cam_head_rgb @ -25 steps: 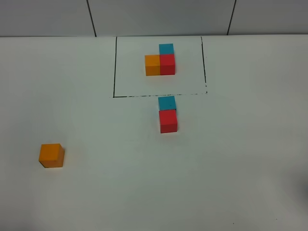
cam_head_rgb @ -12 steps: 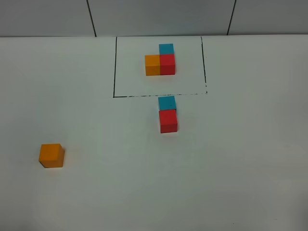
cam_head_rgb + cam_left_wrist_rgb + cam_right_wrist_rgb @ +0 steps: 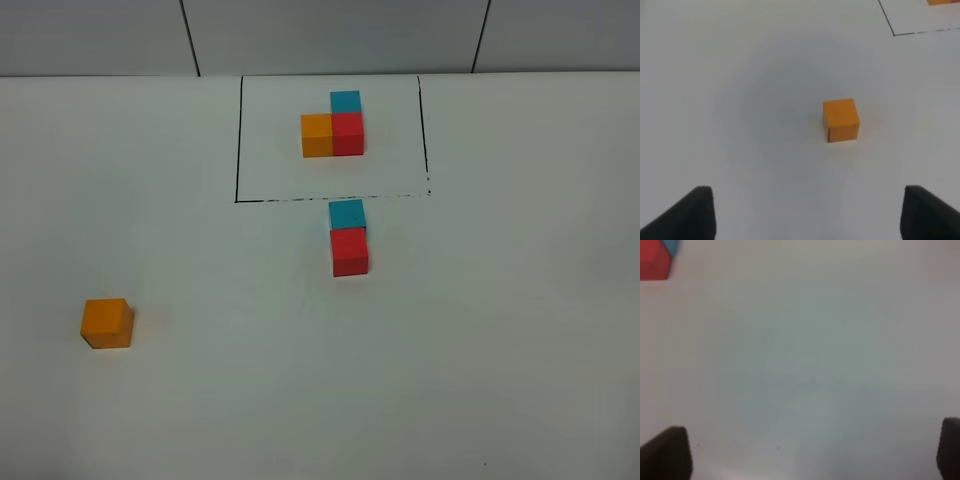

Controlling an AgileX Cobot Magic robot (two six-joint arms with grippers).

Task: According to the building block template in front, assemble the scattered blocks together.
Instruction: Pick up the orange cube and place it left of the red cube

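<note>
White tabletop [image 3: 500, 350] across nearly all of the exterior high view, with grey wall panels [image 3: 330, 35] along the 12 o'clock edge. Toward 12 o'clock on that top, a thin black rectangle [image 3: 237, 150], drawn by hand, dotted and broken along the 6 o'clock side.

Left gripper [image 3: 812, 215], shown by the left wrist camera: 2 dark fingertips [image 3: 697, 212] well apart, jaws spread, clamped on nothing. Right gripper [image 3: 807, 452], shown by the right wrist camera: 2 dark tips wide apart as well, nothing between them, only bare white surface beneath.

Inside the rectangle, nearer its 12 o'clock side, the building block template [image 3: 335, 128]: 3 cubes joined in an L, red at the corner, blue touching at 12 o'clock of the red, orange touching at 9 o'clock of the red.

Outside the frame, the scattered blocks, 3 in all. Red cube [image 3: 350, 251] just past the rectangle's 6 o'clock side. Blue cube [image 3: 347, 213] touching it at 12 o'clock, right up against the drawn line. Orange cube [image 3: 107, 322] alone, well apart at about 8 o'clock from the red, lying ahead of the left gripper's open jaws and clear of both tips.
</note>
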